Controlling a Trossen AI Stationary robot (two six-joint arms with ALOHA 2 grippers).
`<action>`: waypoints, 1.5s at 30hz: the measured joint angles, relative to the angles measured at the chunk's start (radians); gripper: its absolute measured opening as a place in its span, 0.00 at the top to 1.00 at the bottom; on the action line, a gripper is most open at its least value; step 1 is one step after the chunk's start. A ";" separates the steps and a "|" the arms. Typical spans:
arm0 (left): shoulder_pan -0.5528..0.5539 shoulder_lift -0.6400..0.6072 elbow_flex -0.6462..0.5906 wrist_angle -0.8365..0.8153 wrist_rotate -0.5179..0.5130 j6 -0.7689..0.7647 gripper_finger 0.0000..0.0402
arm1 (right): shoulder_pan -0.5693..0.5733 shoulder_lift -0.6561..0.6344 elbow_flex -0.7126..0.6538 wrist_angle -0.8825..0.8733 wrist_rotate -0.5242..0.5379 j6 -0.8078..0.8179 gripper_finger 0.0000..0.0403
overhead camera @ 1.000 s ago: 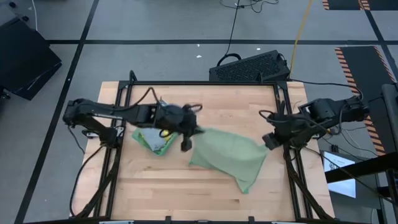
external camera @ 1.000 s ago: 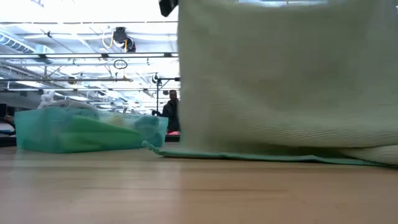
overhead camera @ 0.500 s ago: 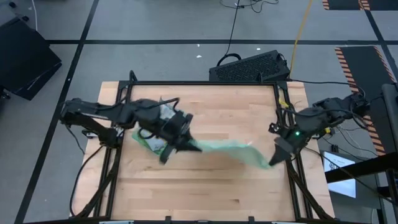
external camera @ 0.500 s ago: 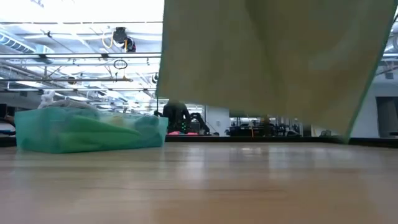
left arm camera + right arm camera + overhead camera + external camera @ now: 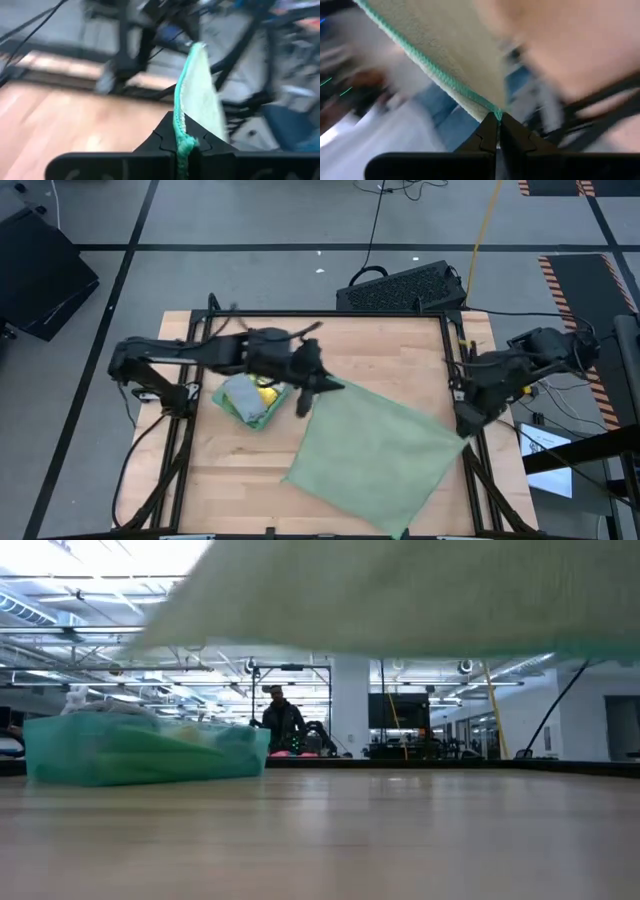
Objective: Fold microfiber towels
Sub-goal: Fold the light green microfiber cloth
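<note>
Wood table [image 5: 230, 480]: both end effectors pinch sage towel [image 5: 370, 450] aloft; towel pile [image 5: 248, 398] beside.

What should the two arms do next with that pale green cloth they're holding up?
Probably lower it flat onto the table. The left tool and right tool each pinch a corner of the cloth, which is stretched out in the air.

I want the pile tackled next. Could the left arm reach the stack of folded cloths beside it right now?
Probably not yet. The left claw is shut on a corner of the pale sage green towel, which it spreads with the right claw. The stack of folded cloths lies close under that arm, unobstructed, once the claw lets go.
</note>
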State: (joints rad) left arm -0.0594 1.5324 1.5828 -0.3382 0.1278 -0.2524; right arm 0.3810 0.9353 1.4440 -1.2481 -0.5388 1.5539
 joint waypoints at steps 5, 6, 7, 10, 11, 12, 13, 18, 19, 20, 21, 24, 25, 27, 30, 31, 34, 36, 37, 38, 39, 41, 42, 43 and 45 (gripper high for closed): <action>0.091 0.035 -0.120 0.029 0.011 -0.011 0.97 | -0.103 -0.048 -0.077 -0.198 0.205 -0.166 0.99; 0.103 0.038 -0.141 0.032 0.012 -0.011 0.97 | -0.121 -0.059 -0.106 -0.208 0.257 -0.198 0.99; 0.114 0.040 -0.164 0.019 0.015 -0.011 0.98 | -0.140 -0.067 -0.138 -0.205 0.302 -0.228 0.99; 0.140 0.067 -0.227 0.093 0.016 -0.017 0.99 | -0.200 -0.086 -0.251 -0.179 0.394 -0.326 0.99; 0.148 0.069 -0.247 0.103 0.017 -0.022 0.98 | -0.218 -0.090 -0.295 -0.157 0.414 -0.355 0.99; 0.153 0.070 -0.269 0.103 0.023 -0.029 0.98 | -0.236 -0.095 -0.338 -0.130 0.429 -0.376 0.99; 0.158 0.074 -0.285 0.121 0.025 -0.030 0.97 | -0.252 -0.097 -0.383 -0.098 0.442 -0.402 0.99; 0.181 0.092 -0.353 0.180 0.020 -0.016 0.99 | -0.338 -0.108 -0.580 0.063 0.516 -0.505 0.99; 0.186 0.092 -0.363 0.186 0.006 -0.015 0.99 | -0.357 -0.108 -0.614 0.100 0.519 -0.519 0.99; 0.191 0.089 -0.372 0.186 0.001 -0.014 0.98 | -0.372 -0.107 -0.647 0.143 0.515 -0.529 0.99; 0.195 0.089 -0.378 0.187 0.001 -0.014 0.97 | -0.385 -0.108 -0.673 0.182 0.508 -0.536 0.99; 0.200 0.090 -0.390 0.161 0.009 -0.026 0.97 | -0.408 -0.108 -0.734 0.307 0.448 -0.546 0.99; 0.200 0.090 -0.390 0.152 0.022 -0.038 0.98 | -0.411 -0.108 -0.749 0.350 0.417 -0.545 0.99; 0.191 0.089 -0.390 0.134 0.065 -0.065 0.99 | -0.413 -0.108 -0.771 0.423 0.356 -0.529 0.99; 0.159 0.089 -0.390 0.088 0.100 -0.090 0.98 | -0.406 -0.108 -0.799 0.492 0.273 -0.491 0.99; 0.145 0.089 -0.390 0.072 0.101 -0.089 0.97 | -0.401 -0.108 -0.807 0.501 0.258 -0.480 0.99; 0.108 0.089 -0.390 0.035 0.101 -0.082 0.97 | -0.391 -0.108 -0.830 0.523 0.243 -0.465 0.99; 0.087 0.091 -0.392 0.021 0.101 -0.078 0.98 | -0.385 -0.108 -0.849 0.534 0.227 -0.463 0.99; 0.078 0.096 -0.396 0.026 0.100 -0.076 0.99 | -0.383 -0.108 -0.859 0.543 0.212 -0.461 0.99; 0.071 0.099 -0.403 0.030 0.099 -0.079 0.99 | -0.381 -0.108 -0.870 0.557 0.194 -0.451 0.99; 0.065 0.102 -0.410 0.025 0.091 -0.090 0.99 | -0.377 -0.108 -0.880 0.571 0.177 -0.437 0.99; 0.055 0.103 -0.421 0.023 0.069 -0.110 0.97 | -0.365 -0.108 -0.903 0.607 0.162 -0.410 0.99; 0.049 0.103 -0.423 0.027 0.054 -0.115 0.97 | -0.357 -0.108 -0.914 0.630 0.159 -0.396 0.99; 0.045 0.102 -0.425 0.033 0.044 -0.117 0.97 | -0.350 -0.108 -0.924 0.652 0.160 -0.383 0.99; 0.039 0.102 -0.432 0.030 0.021 -0.117 0.98 | -0.341 -0.107 -0.941 0.683 0.170 -0.363 0.99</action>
State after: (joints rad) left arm -0.0201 1.6344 1.1511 -0.3086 0.1489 -0.3694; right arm 0.0402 0.8280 0.5032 -0.5650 -0.3689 1.1910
